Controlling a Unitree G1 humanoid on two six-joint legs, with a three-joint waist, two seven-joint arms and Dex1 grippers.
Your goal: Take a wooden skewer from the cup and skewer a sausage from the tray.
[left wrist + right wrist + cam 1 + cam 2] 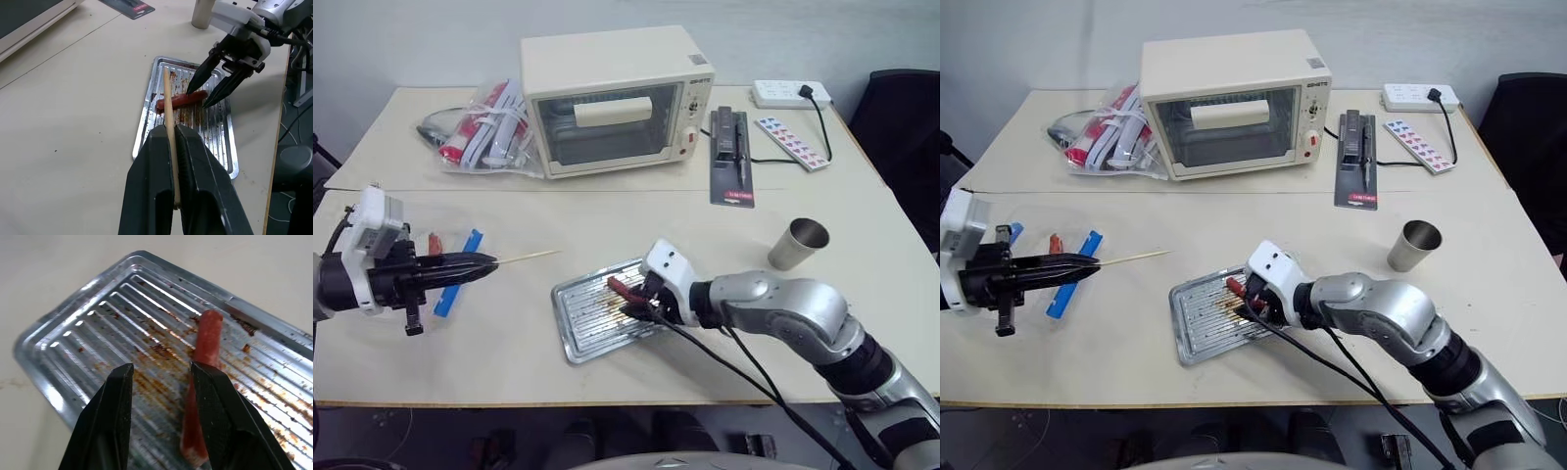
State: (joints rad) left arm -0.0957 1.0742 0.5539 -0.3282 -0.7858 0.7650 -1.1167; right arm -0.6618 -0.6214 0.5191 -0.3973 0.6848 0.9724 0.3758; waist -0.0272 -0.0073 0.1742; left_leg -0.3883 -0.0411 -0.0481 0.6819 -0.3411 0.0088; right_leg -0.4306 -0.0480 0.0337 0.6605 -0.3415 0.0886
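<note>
Here, left gripper [484,262] clamps the skewer [530,257]; right gripper [205,93], part-open and empty over the sausage [182,100], should straddle it squarely before closing.

The left gripper [489,262] consists of two long black fingers that taper to a point, with smooth, slightly glossy outer faces. Behind the fingers sits a black body, and a short black stub projects from its underside. A white, blocky housing with squared edges is mounted at the wrist. The right gripper [209,87] has matching black tapered fingers [113,421], broad at the base and narrow at the tip. A white angular housing caps its wrist. The right forearm is a rounded, silver-grey metallic shell, followed by a black ribbed joint section. Two black cables run from the right wrist along the arm.
</note>
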